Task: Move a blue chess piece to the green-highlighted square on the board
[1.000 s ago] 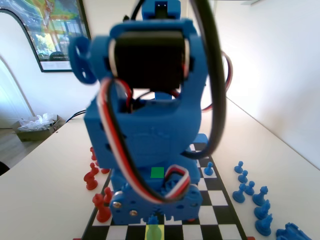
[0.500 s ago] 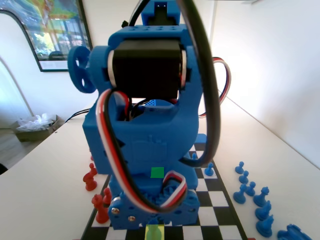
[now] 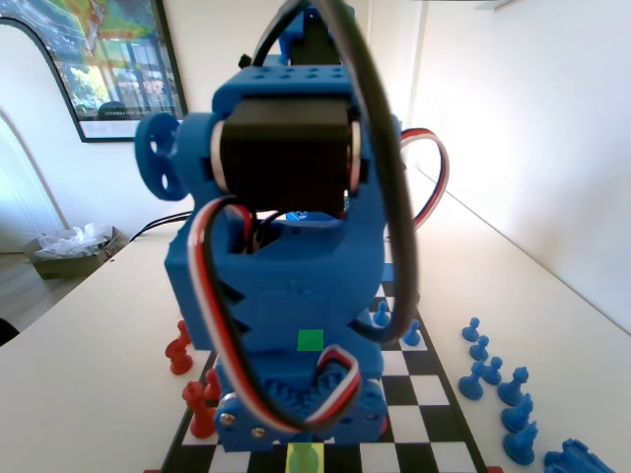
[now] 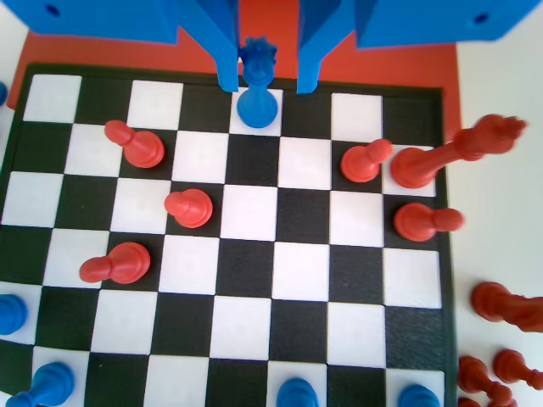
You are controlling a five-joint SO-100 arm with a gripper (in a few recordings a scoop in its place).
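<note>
Blue chess piece (image 4: 257, 85) stands upright on a white square at the board's (image 4: 229, 335) far edge in the wrist view, between the spread claw (image 4: 265, 83) jaws, apparently straddled for grasping.

A: Any readable text, labels or numbers?
B: None. The framed poster (image 3: 108, 64) on the wall has a white strip along its bottom edge (blurred, illegible). Board (image 4: 254, 280) squares carry no markings in the wrist view.
</note>
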